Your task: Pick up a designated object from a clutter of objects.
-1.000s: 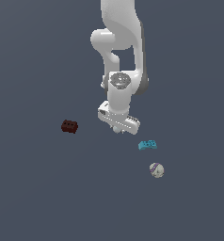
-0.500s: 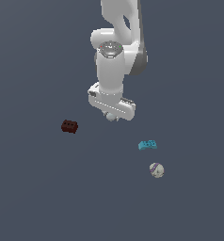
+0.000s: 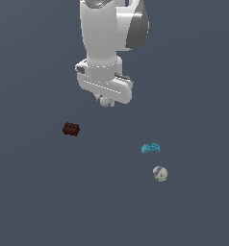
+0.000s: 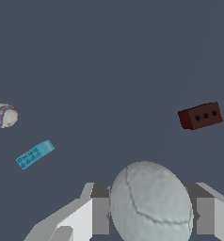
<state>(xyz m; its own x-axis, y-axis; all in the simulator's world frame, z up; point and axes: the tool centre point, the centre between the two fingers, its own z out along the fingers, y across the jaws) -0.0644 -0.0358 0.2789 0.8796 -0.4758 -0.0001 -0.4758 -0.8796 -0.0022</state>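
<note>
One held: pale ball (image 4: 151,203), clamped between the jaws, raised above the table (image 3: 34,202).
Three left: red brick (image 3: 71,129) on the exterior view's left; cyan brick (image 3: 150,148) and striped ball (image 3: 159,173) on its right.
Risk: a smooth round ball could squirt out under a jolt or slackened squeeze.
Consequence: it would likely roll away.

Flat, even sim lighting, dim dark grey-blue floor (image 3: 34,202) in both views, no cast shadows visible. Arm (image 3: 104,33) brightest, upper centre, soft shading on its right flank (no glare). Edges sharp, no blur or distortion. Ball (image 4: 150,202) close-up shows faceted render, lower centre.
</note>
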